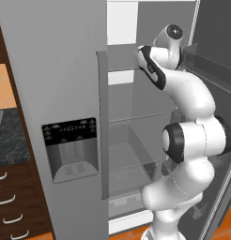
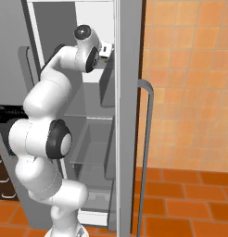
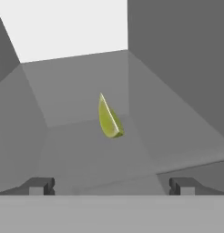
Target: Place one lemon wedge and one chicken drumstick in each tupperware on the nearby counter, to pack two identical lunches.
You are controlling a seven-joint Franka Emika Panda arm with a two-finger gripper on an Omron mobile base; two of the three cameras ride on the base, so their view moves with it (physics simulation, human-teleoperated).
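Gripper [image 3: 112, 186] reached into the open fridge [image 1: 131, 136].
Fingers spread wide, holding nothing; 1 lemon wedge [image 3: 109, 118] lay ahead on the shelf [image 3: 77, 136].

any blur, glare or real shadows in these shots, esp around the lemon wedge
Hand view: lemon wedge crisp, evenly lit on the flat grey shelf, with no clear cast shadow and no glare. Left base view: the fridge door looks matte. Right base view: soft, low resolution, no motion blur.
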